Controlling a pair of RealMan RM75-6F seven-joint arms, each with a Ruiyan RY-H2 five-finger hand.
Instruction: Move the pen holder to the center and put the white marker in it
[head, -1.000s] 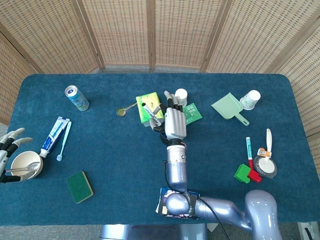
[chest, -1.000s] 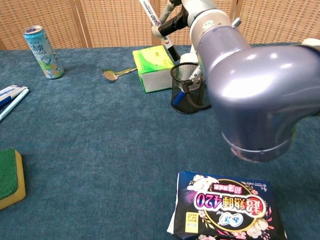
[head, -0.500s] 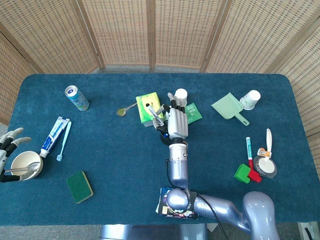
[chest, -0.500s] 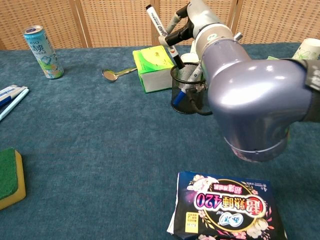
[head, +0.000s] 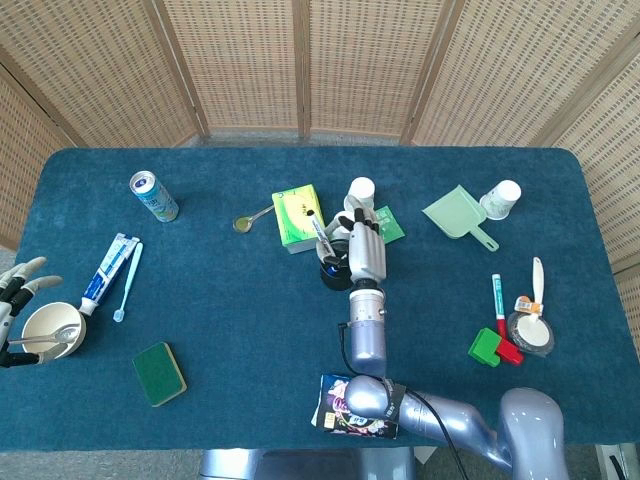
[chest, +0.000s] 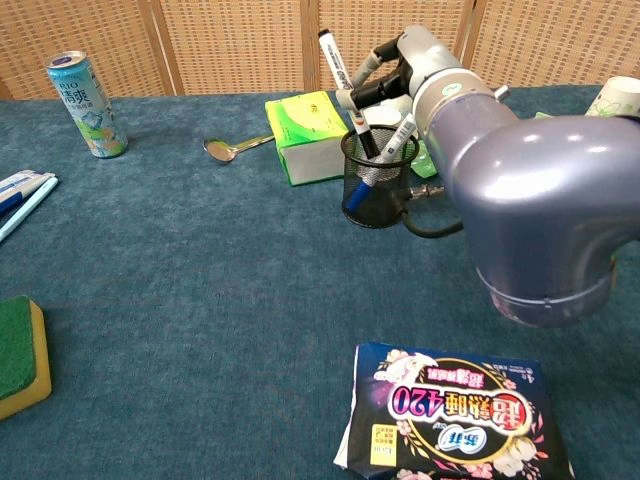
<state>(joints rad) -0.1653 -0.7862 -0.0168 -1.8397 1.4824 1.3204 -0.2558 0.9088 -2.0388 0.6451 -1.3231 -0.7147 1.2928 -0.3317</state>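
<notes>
Right robot hand (chest: 385, 75) grips the white marker (chest: 340, 75), its tip inside the pen holder (chest: 377, 180) mid-surface; only releasing remains, I judge.

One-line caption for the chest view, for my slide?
Right hand lowers the white marker tip-first into the black mesh pen holder beside a green box on the blue table.
</notes>
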